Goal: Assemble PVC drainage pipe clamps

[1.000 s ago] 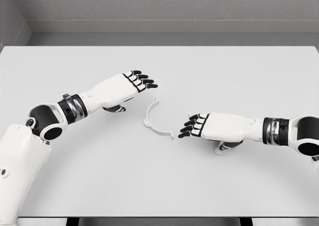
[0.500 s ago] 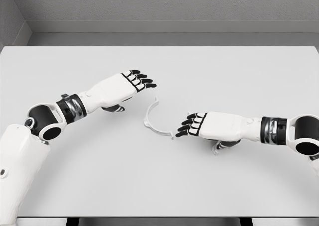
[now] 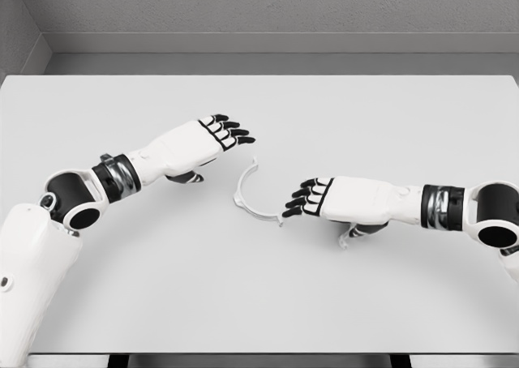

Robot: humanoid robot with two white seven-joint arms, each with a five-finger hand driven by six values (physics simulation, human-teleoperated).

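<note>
A thin white half-ring pipe clamp (image 3: 248, 195) lies flat on the table near the middle, its open side facing right. My right hand (image 3: 302, 199) hovers just right of the clamp's lower end, palm down, fingers stretched out and holding another white piece; its fingertips (image 3: 289, 211) almost reach the clamp's tip. The held piece (image 3: 346, 237) shows partly under the right palm; its shape is hidden. My left hand (image 3: 227, 130) floats up and left of the clamp, fingers extended, apart from it.
The white table (image 3: 259, 303) spans the whole view, with a grey wall behind its far edge. The left arm's shoulder and upper arm fill the lower left corner.
My right hand has slid left and slightly up, closing the gap to the clamp's lower end. The left hand has barely moved. The clamp lies where it was.
</note>
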